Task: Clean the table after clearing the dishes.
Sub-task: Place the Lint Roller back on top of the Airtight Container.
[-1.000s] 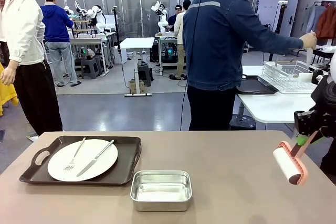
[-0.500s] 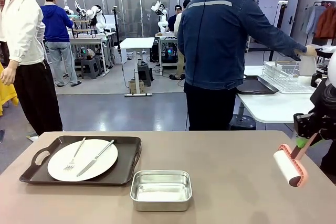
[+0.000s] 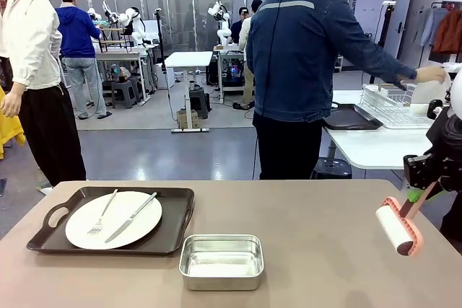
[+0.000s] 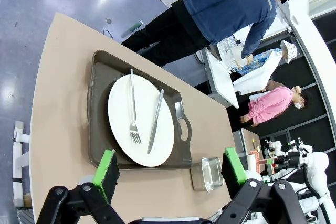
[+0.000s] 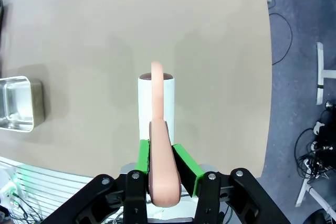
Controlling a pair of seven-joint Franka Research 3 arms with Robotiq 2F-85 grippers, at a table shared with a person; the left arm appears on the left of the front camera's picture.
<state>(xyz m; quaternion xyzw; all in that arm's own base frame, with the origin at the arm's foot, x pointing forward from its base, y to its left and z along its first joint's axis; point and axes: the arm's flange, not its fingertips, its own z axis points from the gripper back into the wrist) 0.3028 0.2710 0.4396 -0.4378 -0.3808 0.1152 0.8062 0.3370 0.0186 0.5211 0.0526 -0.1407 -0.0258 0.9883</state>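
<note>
Tabletop [image 3: 310, 243], matte beige-brown and wide, is what we must wipe. It is stiff and flat, so nothing on it gets gripped. It only needs steady pressure, and its bare part runs from the centre out to three o'clock, reading the front view as a dial.

One setting is not yet cleared. At about nine o'clock lies a dark rectangular handled tray [image 3: 173, 230] bearing a round white dinner plate [image 3: 141, 229], with a silver fork [image 3: 103, 214] and a silver knife [image 3: 131, 217] loose on it. We judge the plate breakable and the cutlery apt to slide. The tray's end handles are the safest hold, and it should stay level.

At six o'clock, just beside the tray's near corner, sits a small rectangular steel pan [image 3: 221, 239].

At three o'clock the right gripper [image 3: 415, 194] has its jaws clamped on the salmon-pink handle of a white lint roller [image 3: 397, 229]. The roller looks light and rigid, and we cannot tell whether the roll touches the tabletop.

The left gripper [image 4: 170, 167] is held high off to the side of the tray, jaws spread wide with nothing between them.

At twelve o'clock, beyond the far edge, a person in a blue denim jacket [image 3: 303, 55] faces away, reaching to a wire dish rack [image 3: 393, 106] on a white table [image 3: 368, 146].
</note>
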